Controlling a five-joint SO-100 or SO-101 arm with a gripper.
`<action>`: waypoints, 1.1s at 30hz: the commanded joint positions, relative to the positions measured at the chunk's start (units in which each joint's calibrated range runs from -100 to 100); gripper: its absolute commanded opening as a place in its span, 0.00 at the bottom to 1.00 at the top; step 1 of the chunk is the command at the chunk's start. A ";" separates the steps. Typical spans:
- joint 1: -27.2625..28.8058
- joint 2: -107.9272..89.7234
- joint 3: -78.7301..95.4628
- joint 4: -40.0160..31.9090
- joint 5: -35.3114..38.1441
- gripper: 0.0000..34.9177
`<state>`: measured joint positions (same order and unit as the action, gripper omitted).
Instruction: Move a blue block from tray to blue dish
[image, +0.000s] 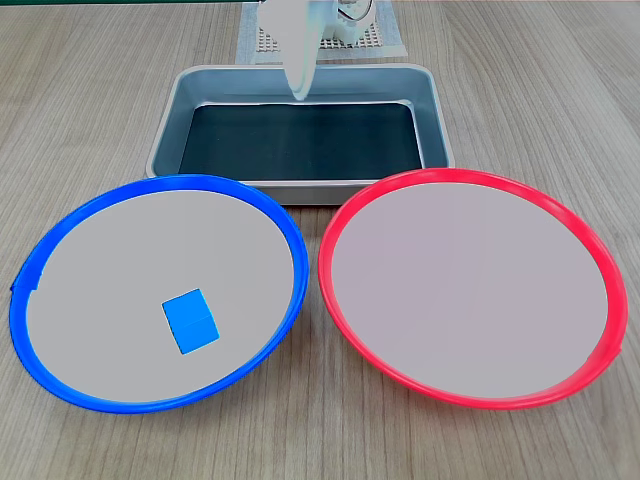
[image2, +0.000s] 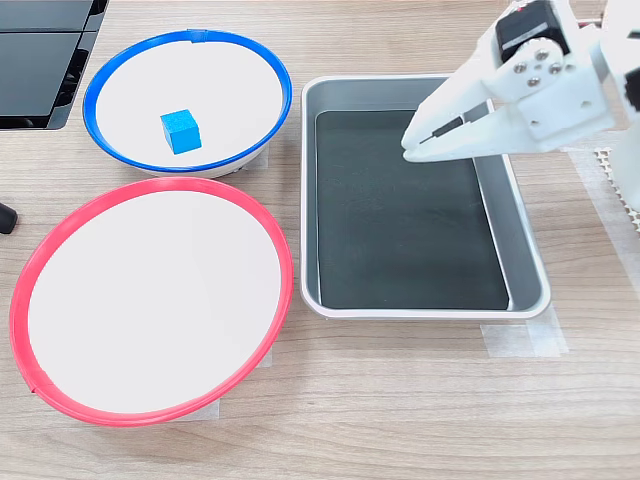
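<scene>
The blue block (image: 190, 320) (image2: 179, 131) lies flat on the pale centre of the blue dish (image: 262, 205) (image2: 100, 75), a little toward the first exterior view's lower right of the dish. The tray (image: 168, 115) (image2: 520, 235) shows only its bare black bottom. My white gripper (image: 300, 93) (image2: 410, 146) hangs above the tray, near its far wall in the first exterior view. Its jaws are pressed together with only a thin seam between them and nothing held. It is well apart from the block.
A red-rimmed plate (image: 345, 215) (image2: 150, 195) sits beside the blue dish, in front of the tray in the first exterior view. A white perforated base (image: 385, 38) stands behind the tray. A dark object (image2: 40, 60) lies at the second exterior view's top left.
</scene>
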<state>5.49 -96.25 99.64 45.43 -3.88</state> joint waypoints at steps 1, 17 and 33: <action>1.05 -2.73 0.36 1.99 0.39 0.01; 1.34 -2.73 0.36 1.99 0.24 0.01; 1.34 -2.73 0.36 1.99 0.24 0.01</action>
<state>6.55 -98.55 99.91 47.31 -3.64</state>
